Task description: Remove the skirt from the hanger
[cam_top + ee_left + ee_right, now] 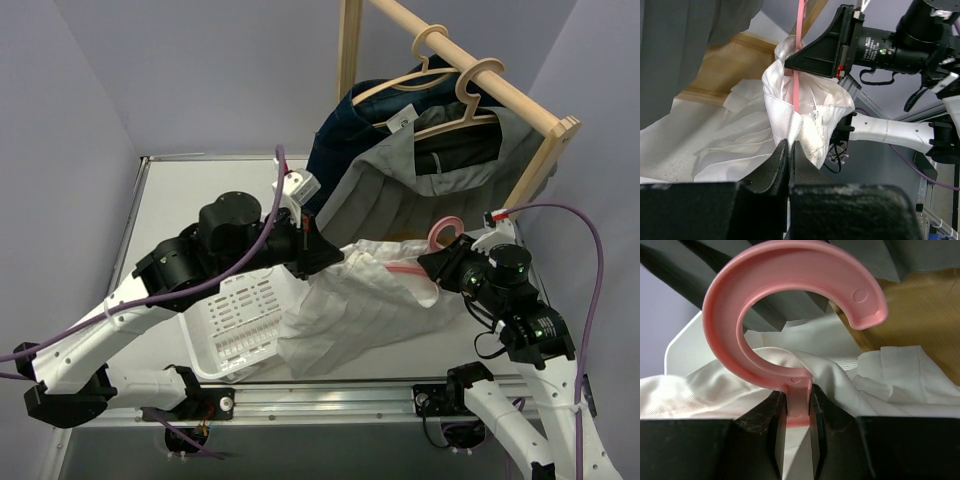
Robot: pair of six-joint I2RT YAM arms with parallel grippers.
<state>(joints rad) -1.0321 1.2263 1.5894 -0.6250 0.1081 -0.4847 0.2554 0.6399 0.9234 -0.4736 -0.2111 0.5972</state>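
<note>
Our left hand (pixel 790 146) is pinched fully shut on a fold of the white skirt (pixel 790 115) at its waistband, just above the fingertips where the pink hanger (pixel 796 75) runs into the cloth; we judge this grip is meant to draw the fabric off. Between both hands the skirt sags over a white basket (pixel 235 320) on the table (pixel 180 190). Our right hand (pixel 799 402) clamps the hanger's neck just under the hook, anchoring it against that pull.
</note>
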